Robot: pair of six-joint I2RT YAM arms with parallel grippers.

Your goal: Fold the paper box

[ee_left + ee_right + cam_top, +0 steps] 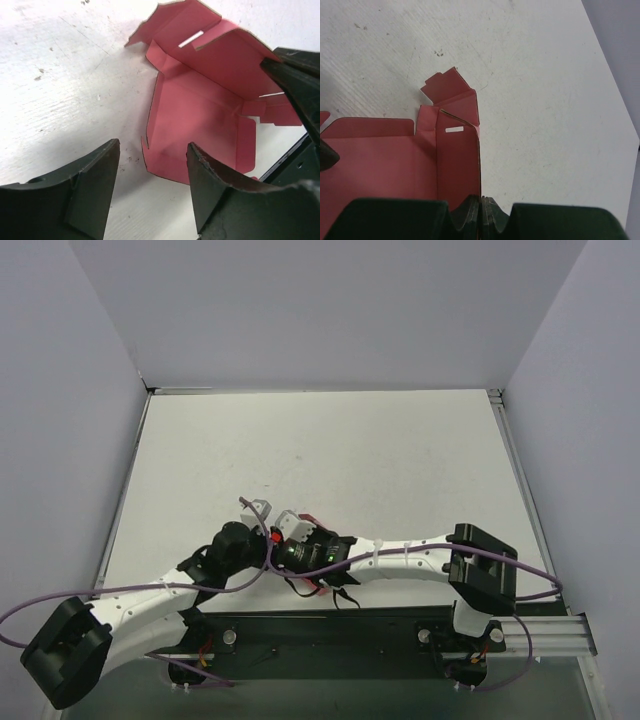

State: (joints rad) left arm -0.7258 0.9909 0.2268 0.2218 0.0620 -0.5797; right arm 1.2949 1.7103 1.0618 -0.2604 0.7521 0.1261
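Near edge: both arm bases are bolted to a dark mounting plate along the near side of the table.
Arms: the left arm and the right arm are bent inward, so the two wrists are close together just beyond the plate, near the middle. Purple cables are run along both.
Left gripper: the left gripper is held low over the table with its jaws well apart. Nothing is gripped between them, and most of the box is seen past the tips.
Right gripper: the right gripper is pressed closed on the top edge of a raised side wall, with the thin card clamped between its fingers.
Paper box: the paper box is found on the table under the two wrists and is largely hidden in the top view. Its base is laid flat and several walls are stood up. A narrow slot is cut in one wall, and a tabbed flap sticks out from that wall above the table.
Table surface: white, marked with small dark scuffs.
Far side: the table is enclosed by plain pale walls.
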